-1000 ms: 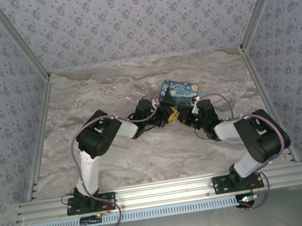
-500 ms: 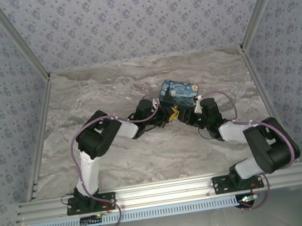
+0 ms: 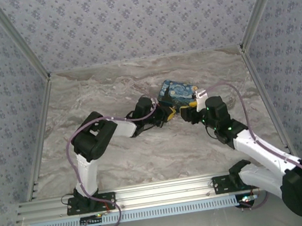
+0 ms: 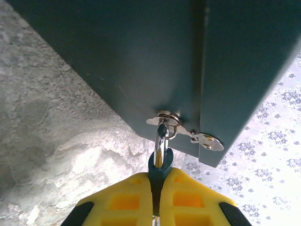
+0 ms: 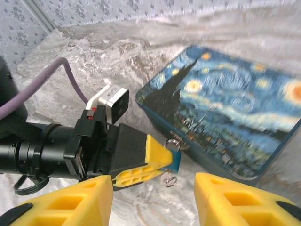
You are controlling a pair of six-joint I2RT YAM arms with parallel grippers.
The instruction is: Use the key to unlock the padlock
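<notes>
A grey-white marbled desk (image 3: 118, 157) carries everything, and toward its far middle sits a rectangular tin box (image 5: 235, 108) with dark teal walls and a lid painted in blue and yellow swirls. The lid is down, so whatever is in the box cannot be seen.

Both arms reach in to the box's near wall. The left hand (image 4: 157, 178), with its yellow ribbed fingers pressed together, is clamped on the tiny teal-blue padlock (image 4: 159, 165). It grips the lock body from both sides just in front of the box. The right hand (image 5: 154, 188) is just beside it, a little nearer the arm bases. Its two yellow fingers stand well apart with nothing between them, and they frame the padlock from the near side without touching it.

The padlock hangs at the front of the box. Its silvery metal loop (image 4: 161, 141) is threaded through the ring of a small silver hasp (image 4: 193, 134), which bridges the seam between lid and body. The loop looks seated in the lock body.

Under the padlock a small silvery piece (image 5: 168, 179) with a ring dangles. It is too small and blurred to say whether it is the key.
</notes>
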